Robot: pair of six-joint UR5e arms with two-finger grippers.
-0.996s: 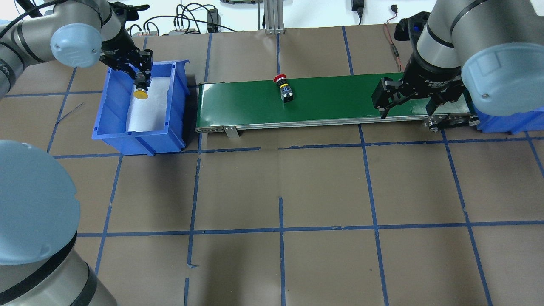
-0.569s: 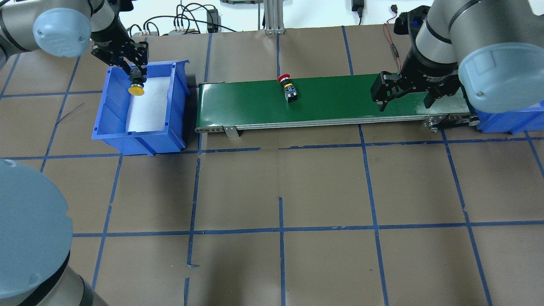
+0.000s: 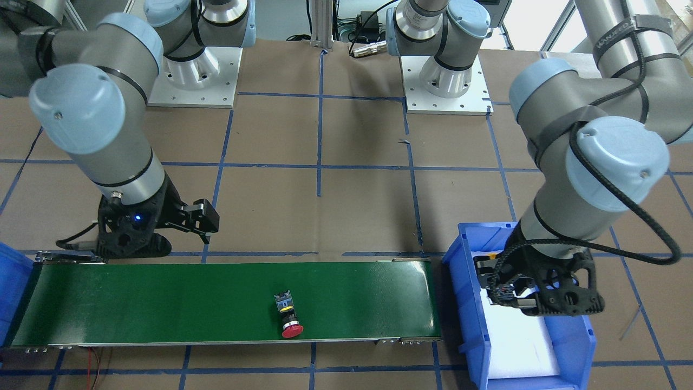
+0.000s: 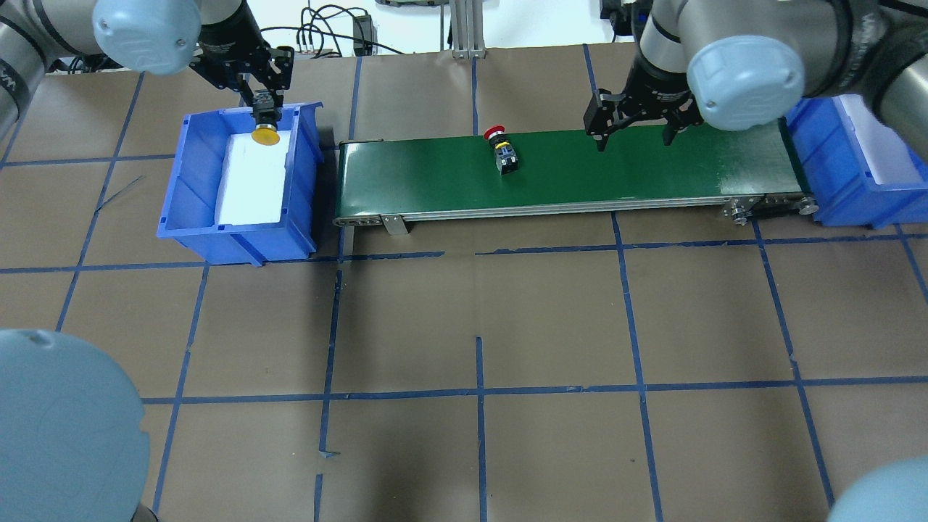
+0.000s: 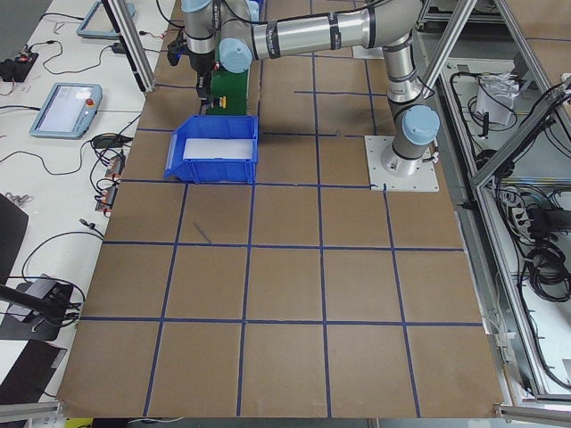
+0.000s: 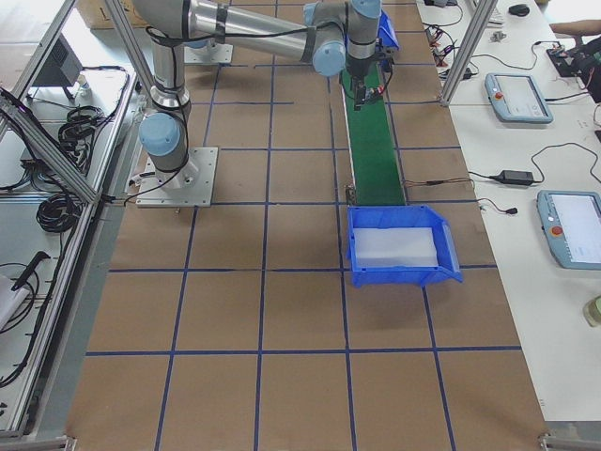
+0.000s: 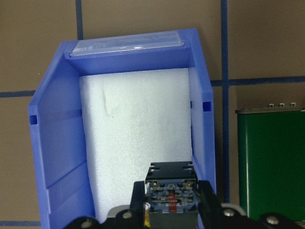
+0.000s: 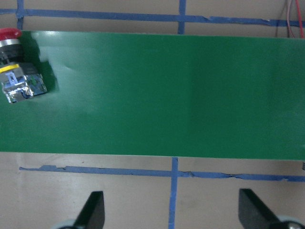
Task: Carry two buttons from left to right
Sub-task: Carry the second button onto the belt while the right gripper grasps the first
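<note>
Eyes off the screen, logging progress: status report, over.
Left gripper shut on yellow button, over blue bin. Right gripper open, empty, near belt. Red button lying on belt, nothing blocking it.

Green conveyor (image 4: 580, 170) between blue bins (image 4: 190, 181)

The red button (image 4: 506, 154) lies on its side on the green belt (image 4: 652, 170), near the middle. Its round red cap points to the belt's far edge, away from the robot. Its grey block points to the near edge. A black ring and a thin yellow band sit between them. The yellow button (image 4: 265, 135) is off the belt, just past its left end, up in the air. The left gripper (image 4: 264, 118) pinches its block, and its yellow cap points toward the robot.
</note>
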